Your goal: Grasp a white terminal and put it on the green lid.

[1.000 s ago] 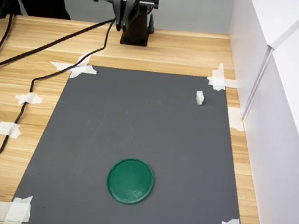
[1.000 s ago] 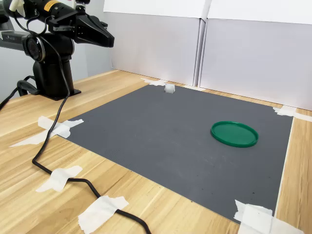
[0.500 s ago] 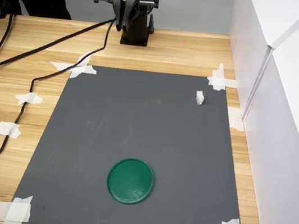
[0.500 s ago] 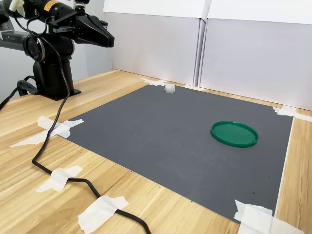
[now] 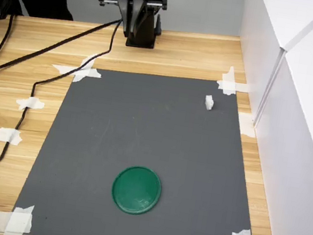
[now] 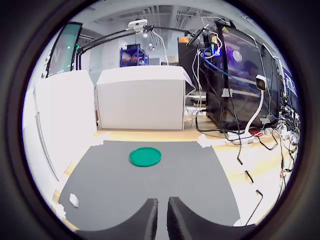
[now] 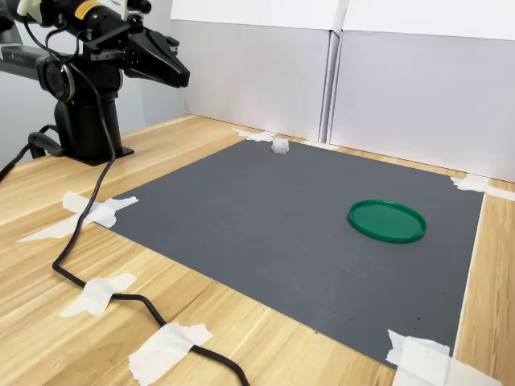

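On the wooden table (image 5: 173, 51), a dark grey mat (image 5: 139, 150) is taped down at its corners with white tape pieces (image 5: 79, 71). White panels (image 5: 299, 116) wall off the first exterior view's right side. Arm (image 7: 76, 80) sits on its base off the mat's far edge in the first exterior view, raised, well clear of everything on the mat. Black cable (image 5: 47, 52) runs from it across the table on the first exterior view's left.

Gripper (image 7: 179, 74) hangs in the air above the table edge, holding nothing. In the wrist view its fingers (image 6: 150, 220) are nearly pressed together, only a thin slit between them.

Green lid (image 5: 137, 189) lies flat on the mat toward the near edge in the first exterior view, bare on top. White terminal (image 5: 209, 102) stands on the mat near the far right corner in the first exterior view, just beside a taped corner, well apart from the lid and from the gripper.
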You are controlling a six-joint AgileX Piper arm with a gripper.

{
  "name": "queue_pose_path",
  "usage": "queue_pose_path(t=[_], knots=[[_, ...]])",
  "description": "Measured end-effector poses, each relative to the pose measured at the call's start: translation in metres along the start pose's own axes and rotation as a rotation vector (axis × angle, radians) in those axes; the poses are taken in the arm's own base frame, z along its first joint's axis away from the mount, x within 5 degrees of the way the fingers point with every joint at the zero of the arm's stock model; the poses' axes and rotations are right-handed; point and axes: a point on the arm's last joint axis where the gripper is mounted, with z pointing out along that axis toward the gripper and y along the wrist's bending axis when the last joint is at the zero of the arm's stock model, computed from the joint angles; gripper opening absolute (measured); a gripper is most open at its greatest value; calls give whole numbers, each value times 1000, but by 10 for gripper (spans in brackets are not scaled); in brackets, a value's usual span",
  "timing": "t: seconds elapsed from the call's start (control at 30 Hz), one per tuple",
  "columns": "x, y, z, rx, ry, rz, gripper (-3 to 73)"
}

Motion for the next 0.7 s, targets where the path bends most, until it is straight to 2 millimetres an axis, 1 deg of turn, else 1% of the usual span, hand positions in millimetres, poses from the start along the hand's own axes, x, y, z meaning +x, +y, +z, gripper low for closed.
queue_pose_path(t=[0.13, 0.3, 0.47, 0.57, 0.7], knots=[[-21, -1, 4, 1, 101, -21, 72], [-56, -3, 12, 3, 213, -43, 72], [-85, -5, 26, -1, 418, -57, 72], [-93, -4, 36, -18, 559, -42, 72], [-100, -3, 46, -42, 666, -40, 72]])
